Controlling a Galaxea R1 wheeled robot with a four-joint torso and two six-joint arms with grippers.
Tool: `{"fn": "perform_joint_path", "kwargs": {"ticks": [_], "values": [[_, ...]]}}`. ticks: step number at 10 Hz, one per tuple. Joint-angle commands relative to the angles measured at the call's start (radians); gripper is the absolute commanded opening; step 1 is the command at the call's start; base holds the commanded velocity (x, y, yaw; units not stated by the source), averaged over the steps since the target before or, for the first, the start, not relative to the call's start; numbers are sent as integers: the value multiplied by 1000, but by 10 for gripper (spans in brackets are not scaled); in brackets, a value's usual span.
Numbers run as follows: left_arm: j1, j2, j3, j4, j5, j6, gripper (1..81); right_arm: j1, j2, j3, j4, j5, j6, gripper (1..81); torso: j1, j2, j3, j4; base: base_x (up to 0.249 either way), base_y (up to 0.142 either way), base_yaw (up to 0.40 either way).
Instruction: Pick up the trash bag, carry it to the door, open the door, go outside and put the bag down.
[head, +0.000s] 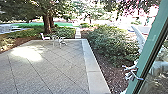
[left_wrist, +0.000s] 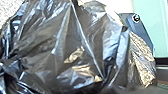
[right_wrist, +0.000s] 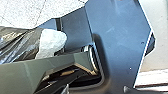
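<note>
At the edge of a paved patio (head: 47, 71), the robot appears to be partway through the exit step: the glass door (head: 148, 50), green-framed, stands to its right, with the way beside it apparently open. The black trash bag (left_wrist: 65, 37) is up close to the left wrist camera, crumpled; part of it also shows in the right wrist view. It is judged to be in carriage, not set down.

State of the left gripper and right gripper: cannot be determined, spread, pressed together or pinching the bag. The move judged due calls for slow travel clear of the door frame, the bag kept from snagging, before any lowering onto the paving.

Count: trash bag, one; green-framed door, one; patio, one; pale curb (head: 93, 71), one; thick tree trunk (head: 46, 23), one, with a second close behind; pale chair (head: 45, 38), at least one. Other patio furniture (head: 60, 41): number uncertain.
</note>
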Motion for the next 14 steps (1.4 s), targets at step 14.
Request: {"fn": "perform_joint_path", "kwargs": {"ticks": [14], "values": [[-23, 1, 4, 2, 57, 3, 10, 30, 9, 7, -2, -64, 0, 811, -3, -2, 0, 0, 120, 0, 0]]}}
